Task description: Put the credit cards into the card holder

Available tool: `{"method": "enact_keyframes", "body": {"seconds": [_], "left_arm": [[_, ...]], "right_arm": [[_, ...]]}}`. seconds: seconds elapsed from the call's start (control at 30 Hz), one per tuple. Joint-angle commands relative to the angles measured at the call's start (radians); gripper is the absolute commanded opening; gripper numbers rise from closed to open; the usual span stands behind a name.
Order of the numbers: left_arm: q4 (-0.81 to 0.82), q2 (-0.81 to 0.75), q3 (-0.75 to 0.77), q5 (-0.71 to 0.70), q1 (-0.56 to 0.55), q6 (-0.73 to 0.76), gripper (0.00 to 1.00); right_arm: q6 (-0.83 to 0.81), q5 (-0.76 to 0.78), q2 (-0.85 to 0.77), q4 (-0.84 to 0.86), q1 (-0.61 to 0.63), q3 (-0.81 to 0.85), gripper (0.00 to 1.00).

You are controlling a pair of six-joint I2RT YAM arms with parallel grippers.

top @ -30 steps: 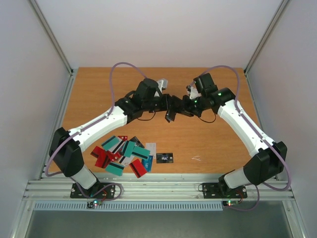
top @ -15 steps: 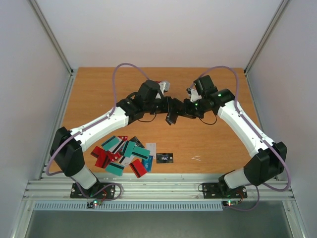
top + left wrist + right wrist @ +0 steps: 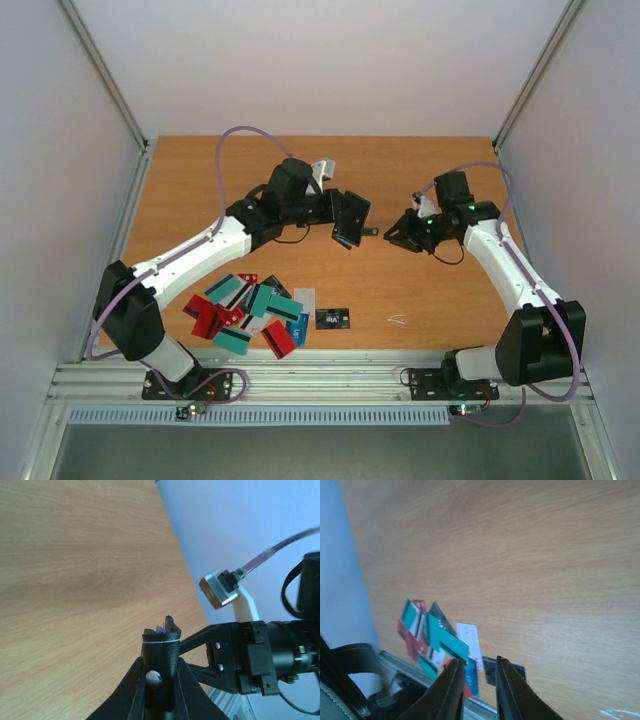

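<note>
Black holder hung over the tabletop, clamped in my left gripper. Right gripper was near it, narrowly parted, empty. Cards lay heaped at the near edge. Judged: opening step; next calls for the right gripper going back to the holder.

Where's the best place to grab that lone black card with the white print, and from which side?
Pinch its two long edges, coming straight down: the black card lies flat on the table, right of the pile, nothing on it, and both long edges look free.
</note>
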Motion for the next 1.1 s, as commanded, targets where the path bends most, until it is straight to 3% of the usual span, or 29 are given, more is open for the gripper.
{"method": "enact_keyframes", "body": {"seconds": [0.0,0.23,0.5,0.73,1.07], "left_arm": [[0.106,-0.066,-0.014,0.041,0.029,-0.057,0.00],[0.068,-0.069,0.015,0.054,0.034,-0.073,0.00],[0.037,-0.075,0.039,0.077,0.034,-0.067,0.00],[0.029,-0.066,0.071,0.086,0.036,-0.082,0.00],[0.077,-0.043,0.083,0.113,0.034,-0.119,0.00]], "right_arm": [[0.078,-0.243,-0.056,0.181,-0.069,-0.081,0.23],[0.216,-0.463,-0.099,0.417,-0.071,-0.121,0.43],[0.234,-0.453,-0.160,0.468,-0.071,-0.135,0.57],[0.180,-0.475,-0.140,0.426,-0.068,-0.160,0.56],[0.201,-0.500,-0.086,0.491,-0.040,-0.167,0.43]]}}
